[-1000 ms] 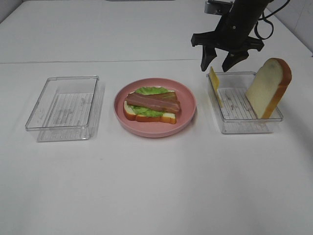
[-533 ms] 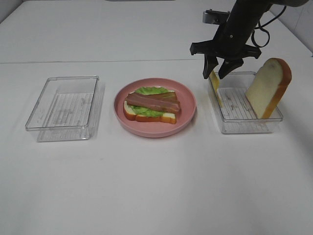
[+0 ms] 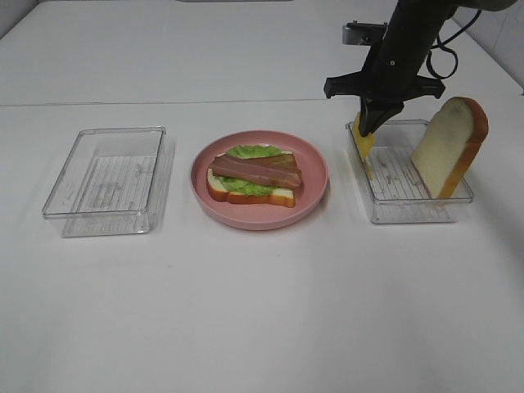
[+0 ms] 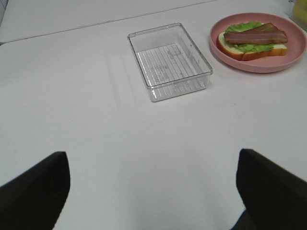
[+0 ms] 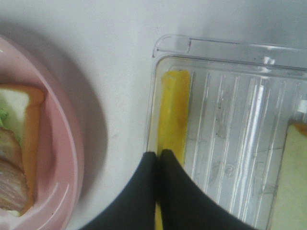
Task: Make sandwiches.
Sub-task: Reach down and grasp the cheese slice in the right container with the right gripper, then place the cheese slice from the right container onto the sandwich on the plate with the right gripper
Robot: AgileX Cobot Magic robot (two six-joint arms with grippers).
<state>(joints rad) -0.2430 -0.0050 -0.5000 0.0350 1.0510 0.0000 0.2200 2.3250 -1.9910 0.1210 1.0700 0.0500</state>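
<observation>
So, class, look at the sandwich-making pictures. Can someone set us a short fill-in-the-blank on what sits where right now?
1. The cheese slice is pinched by the ____ end effector.
2. On the pink plate, the bacon strip lies on green ____.
3. The loose bread slice shares its clear tray with the ____.

Missing words: right; lettuce; cheese.

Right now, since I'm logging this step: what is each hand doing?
Left hand: open, holding nothing.
Right hand: closed on the yellow cheese slice.
</observation>
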